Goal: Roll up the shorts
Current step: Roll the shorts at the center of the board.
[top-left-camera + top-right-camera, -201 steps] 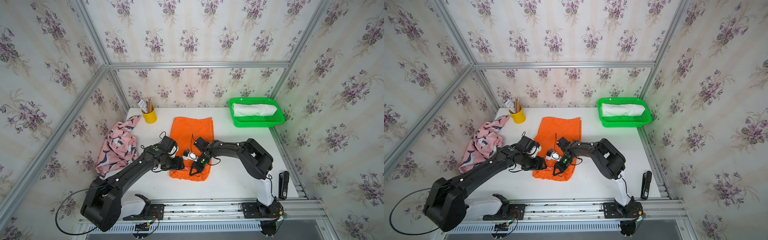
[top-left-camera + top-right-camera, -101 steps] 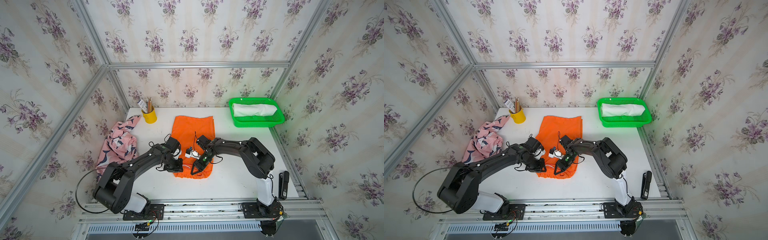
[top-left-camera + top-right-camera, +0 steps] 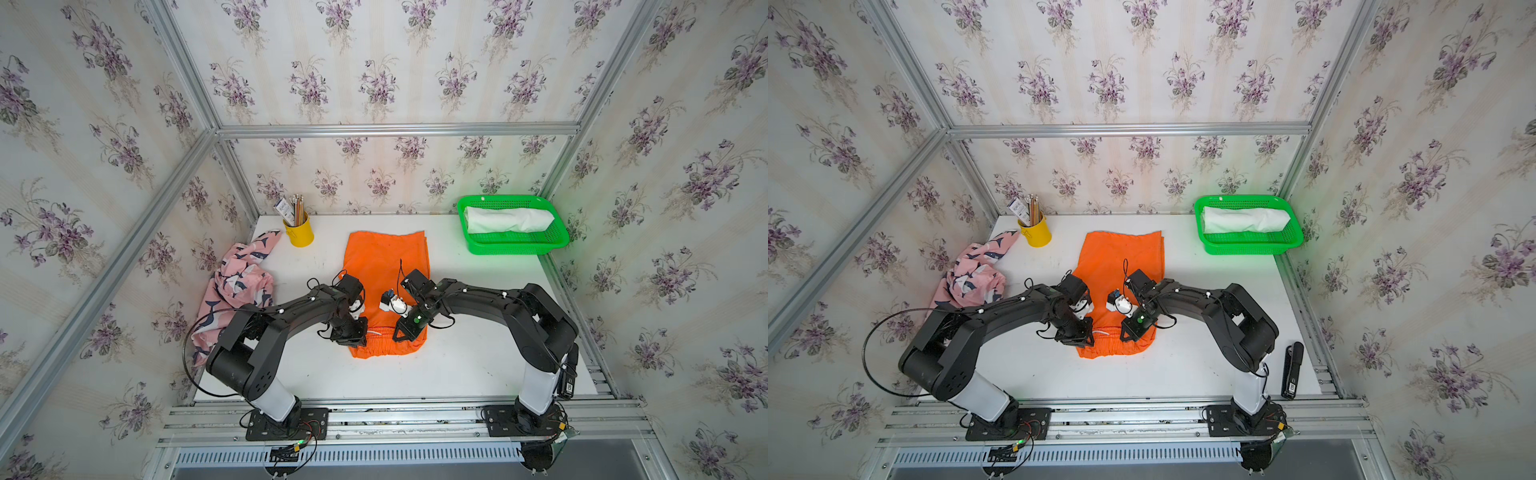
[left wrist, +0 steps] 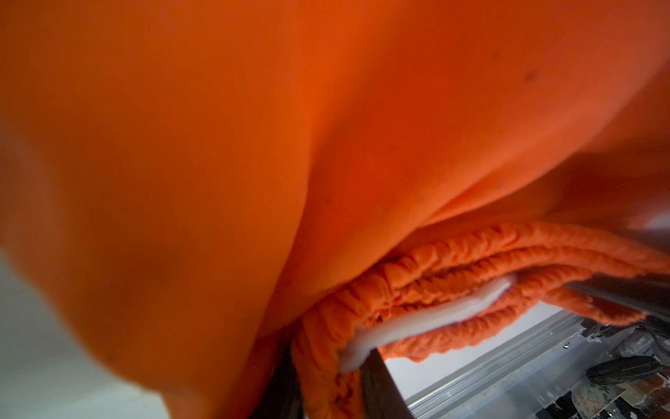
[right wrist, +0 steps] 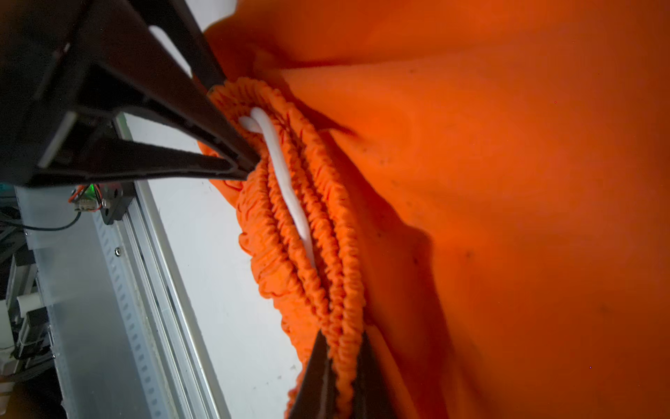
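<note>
Bench note, orange pair in work.

The bright orange cloth shorts (image 3: 386,266) lie lengthwise in the middle of the white tabletop (image 3: 457,332). The leg hems point to the back wall and the gathered elastic waistband (image 5: 326,254) is at the near end. Both arms reach in low over that end.

Left gripper (image 3: 351,336): on the left corner of the waistband. In its wrist camera I see the ruched band bunched between its two dark fingers (image 4: 377,381), so I log it as clamped on the shorts.

Right gripper (image 3: 400,336): on the right part of the same band. In its wrist camera the fingers (image 5: 315,381) are pinched tight on the band with no gap showing, so it is clenched on the shorts.

Between the two grips the band shows as several stacked ruched layers, with the white drawstring (image 5: 286,188) running along them. Orange cloth fills most of both wrist views, close to the lens and partly blurred.

Other garments:
- The pink whale-print shorts (image 3: 241,286) lie crumpled at the left table edge, against the wall, well apart from both grippers.
- The white shorts (image 3: 507,220) lie rolled inside the green plastic mesh basket (image 3: 515,247) at the back right corner.

A yellow cup of pencils (image 3: 300,235) stands at the back left, just beside the tip of the pink pair. In a top view, a black oblong device (image 3: 1291,370) lies at the table's right edge.
</note>
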`<state>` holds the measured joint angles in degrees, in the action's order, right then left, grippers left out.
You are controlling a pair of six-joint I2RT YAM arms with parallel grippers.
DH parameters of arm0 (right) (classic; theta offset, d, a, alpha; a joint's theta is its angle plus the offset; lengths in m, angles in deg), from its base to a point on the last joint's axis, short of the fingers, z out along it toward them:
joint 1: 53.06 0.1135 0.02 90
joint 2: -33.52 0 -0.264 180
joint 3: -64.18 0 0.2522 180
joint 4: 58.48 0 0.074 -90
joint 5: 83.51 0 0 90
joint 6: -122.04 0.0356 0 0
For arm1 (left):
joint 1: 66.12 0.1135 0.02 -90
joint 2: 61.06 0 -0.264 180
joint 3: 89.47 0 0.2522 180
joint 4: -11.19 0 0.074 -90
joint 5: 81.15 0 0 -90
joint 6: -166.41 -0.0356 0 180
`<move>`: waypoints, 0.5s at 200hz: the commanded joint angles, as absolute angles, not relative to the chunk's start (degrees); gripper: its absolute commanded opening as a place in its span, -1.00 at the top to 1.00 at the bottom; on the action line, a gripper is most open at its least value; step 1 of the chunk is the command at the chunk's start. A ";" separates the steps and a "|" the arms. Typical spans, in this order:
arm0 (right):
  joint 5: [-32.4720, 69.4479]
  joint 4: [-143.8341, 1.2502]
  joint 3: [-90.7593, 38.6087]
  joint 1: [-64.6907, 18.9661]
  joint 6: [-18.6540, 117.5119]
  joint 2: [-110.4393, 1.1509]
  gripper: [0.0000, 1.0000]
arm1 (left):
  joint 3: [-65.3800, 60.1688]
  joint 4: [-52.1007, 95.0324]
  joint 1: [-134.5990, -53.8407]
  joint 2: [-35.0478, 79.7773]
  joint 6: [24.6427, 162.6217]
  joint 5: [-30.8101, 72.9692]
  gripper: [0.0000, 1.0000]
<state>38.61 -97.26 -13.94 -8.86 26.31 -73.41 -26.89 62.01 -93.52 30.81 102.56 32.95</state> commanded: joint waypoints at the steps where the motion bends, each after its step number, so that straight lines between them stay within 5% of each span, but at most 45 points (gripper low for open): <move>1: 36.34 -92.48 -13.39 -10.02 30.72 -74.48 1.00 | -27.34 62.74 -93.62 29.56 102.51 26.70 0.45; 23: 35.89 -93.74 -14.36 -10.30 32.15 -76.89 0.95 | -27.18 62.96 -93.62 28.80 102.28 25.87 0.45; 62: 24.58 -93.43 -12.69 -10.27 33.88 -69.94 0.14 | -26.65 63.20 -93.70 30.96 101.64 25.60 0.49; 100: 24.75 -91.37 -10.46 -7.54 27.37 -60.52 -0.19 | -26.47 63.20 -93.63 30.95 101.07 25.73 0.48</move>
